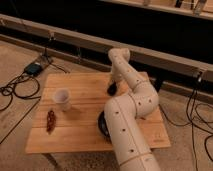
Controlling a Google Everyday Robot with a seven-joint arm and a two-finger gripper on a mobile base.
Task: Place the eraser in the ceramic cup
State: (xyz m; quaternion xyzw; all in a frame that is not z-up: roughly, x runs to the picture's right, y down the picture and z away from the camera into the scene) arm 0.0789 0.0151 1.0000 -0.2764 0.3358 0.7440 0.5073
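Observation:
The ceramic cup (62,98) is small, white and upright on the left half of the wooden table (85,135). My gripper (112,90) is a dark shape at the end of the white arm (131,107), low over the table's far middle and well to the right of the cup. It is shut, and I cannot make out anything between its fingers. The eraser is not in view as a separate object.
A reddish-brown elongated object (50,120) lies near the table's front left. A dark round bowl (102,125) sits half hidden behind my arm. Cables and a small box (34,68) lie on the floor to the left. A rail runs behind the table.

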